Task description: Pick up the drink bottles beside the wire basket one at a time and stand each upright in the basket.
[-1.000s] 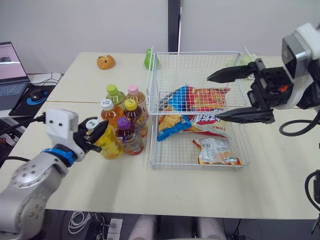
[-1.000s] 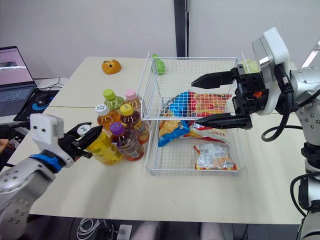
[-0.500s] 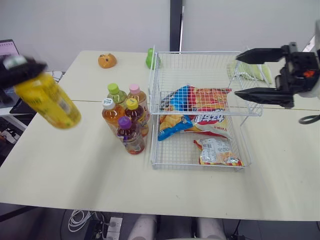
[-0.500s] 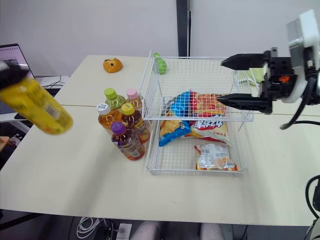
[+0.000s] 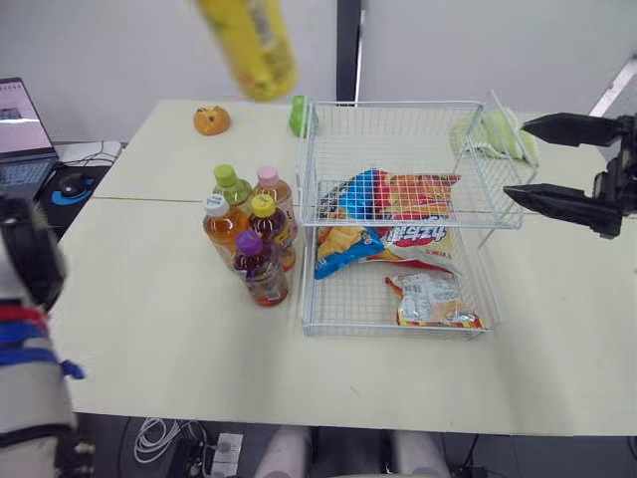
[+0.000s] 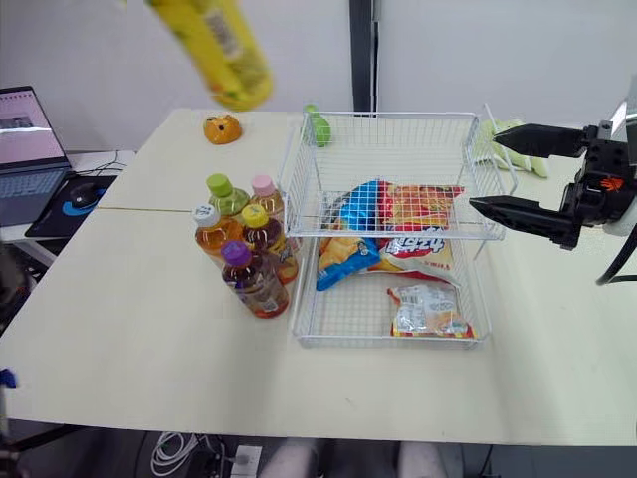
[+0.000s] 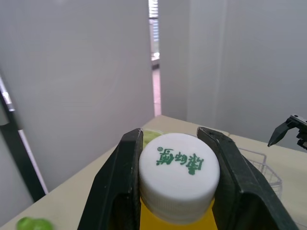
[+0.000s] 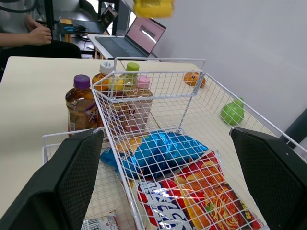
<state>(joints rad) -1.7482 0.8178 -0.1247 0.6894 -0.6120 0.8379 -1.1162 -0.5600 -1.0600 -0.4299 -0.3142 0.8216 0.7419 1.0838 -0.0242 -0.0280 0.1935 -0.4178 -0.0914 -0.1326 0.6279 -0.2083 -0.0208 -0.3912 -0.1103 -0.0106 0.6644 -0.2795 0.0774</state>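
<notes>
A yellow drink bottle [image 5: 249,45] hangs tilted high in the air, over the far part of the table just left of the wire basket [image 5: 398,105]. My left gripper [image 7: 178,177] is shut on its white cap [image 7: 178,165]. Several more bottles [image 5: 249,224] with coloured caps stand upright in a cluster against the basket's left side. My right gripper [image 5: 516,157] is open and holds nothing, level with the basket's right rim and just outside it. Its fingers [image 8: 76,182] are spread wide in the right wrist view.
Snack bags [image 5: 398,214] and a small packet [image 5: 428,299] lie on the basket floor. An orange toy [image 5: 211,121] and a green toy [image 5: 299,118] sit at the table's far edge. A laptop [image 5: 20,129] is at the far left. A person's hand [image 8: 41,33] rests beyond the table.
The yellow bottle swung from low at the left up and rightward to high above the table near the basket. My right gripper drew back to the right, clear of the basket.
</notes>
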